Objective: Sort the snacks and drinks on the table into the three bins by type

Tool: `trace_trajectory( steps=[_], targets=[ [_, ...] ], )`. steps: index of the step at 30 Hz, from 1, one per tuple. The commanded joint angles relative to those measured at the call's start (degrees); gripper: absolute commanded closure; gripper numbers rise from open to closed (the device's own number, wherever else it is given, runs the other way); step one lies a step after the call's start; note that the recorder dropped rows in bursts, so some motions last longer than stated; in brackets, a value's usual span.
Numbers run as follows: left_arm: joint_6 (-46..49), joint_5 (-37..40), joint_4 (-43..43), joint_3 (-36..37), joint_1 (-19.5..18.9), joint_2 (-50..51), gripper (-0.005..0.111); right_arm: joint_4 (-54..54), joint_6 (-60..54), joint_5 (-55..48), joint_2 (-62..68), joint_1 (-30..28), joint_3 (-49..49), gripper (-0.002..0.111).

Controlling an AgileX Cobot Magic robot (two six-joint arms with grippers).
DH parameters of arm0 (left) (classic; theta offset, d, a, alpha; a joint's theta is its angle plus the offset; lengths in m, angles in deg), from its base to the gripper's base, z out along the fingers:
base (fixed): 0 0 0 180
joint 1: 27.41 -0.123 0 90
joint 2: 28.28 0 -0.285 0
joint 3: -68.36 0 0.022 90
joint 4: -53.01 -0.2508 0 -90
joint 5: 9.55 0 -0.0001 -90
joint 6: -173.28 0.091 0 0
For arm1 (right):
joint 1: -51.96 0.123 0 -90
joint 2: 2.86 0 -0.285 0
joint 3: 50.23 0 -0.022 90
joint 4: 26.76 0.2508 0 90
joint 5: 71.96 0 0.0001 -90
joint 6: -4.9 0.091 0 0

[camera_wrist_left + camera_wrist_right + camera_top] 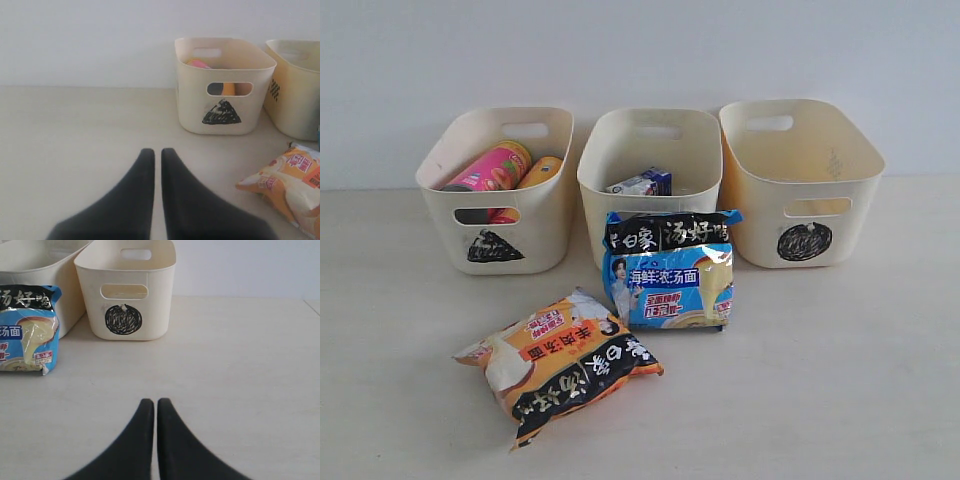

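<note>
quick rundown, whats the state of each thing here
triangle bin, holds two tubes
pink tube, in triangle bin
yellow tube, in triangle bin
middle bin, holds a carton
carton, in middle bin
circle bin, nothing seen inside
blue packet, leaning on middle bin
orange packet, lying flat, not binned
left gripper, shut
right gripper, shut

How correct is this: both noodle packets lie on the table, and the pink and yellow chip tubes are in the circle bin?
Not quite. The exterior view shows the pink tube and the yellow tube in the triangle bin, not the circle bin. The rest is right.
</note>
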Motion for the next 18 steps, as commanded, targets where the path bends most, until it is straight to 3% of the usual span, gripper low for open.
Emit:
trace_trajectory(
  steps=[1,18],
  targets=[
    [0.3,2.5,0.1,0.2,-0.2,-0.2,0.102,-0.1,0.0,0.5,-0.3,-0.1,0.3,0.108],
    [0.3,2.6,0.0,0.2,-0.2,-0.2,0.102,-0.1,0.0,0.5,-0.3,-0.1,0.3,0.108]
  ],
)
